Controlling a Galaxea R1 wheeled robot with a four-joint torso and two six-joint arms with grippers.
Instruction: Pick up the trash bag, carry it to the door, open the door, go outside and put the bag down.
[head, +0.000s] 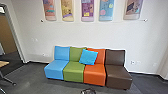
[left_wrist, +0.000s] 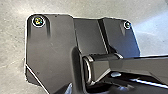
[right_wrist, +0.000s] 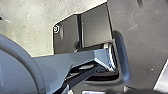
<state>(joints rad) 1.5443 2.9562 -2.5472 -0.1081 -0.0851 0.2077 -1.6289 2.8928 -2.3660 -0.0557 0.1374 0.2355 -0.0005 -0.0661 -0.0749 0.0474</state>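
At the bottom edge of the head view, a small dark object (head: 88, 91) pokes up in front of the seats; too little of it shows to tell what it is. A doorway frame (head: 15, 35) stands at the far left of that view, with a brown surface beyond it. In the left wrist view the robot's own dark plate and jointed bar lie over a grey floor (left_wrist: 152, 46). The right wrist view has the same kind of robot parts in front of pale floor (right_wrist: 30, 17). How either gripper stands cannot be made out.
A row of blue (head: 55, 68), green (head: 73, 72), orange (head: 95, 75) and brown (head: 118, 76) seats lines the white wall, with a blue cushion (head: 88, 57) on it. Several colourful panels hang above. A table edge (head: 3, 64) with metal legs is at the left.
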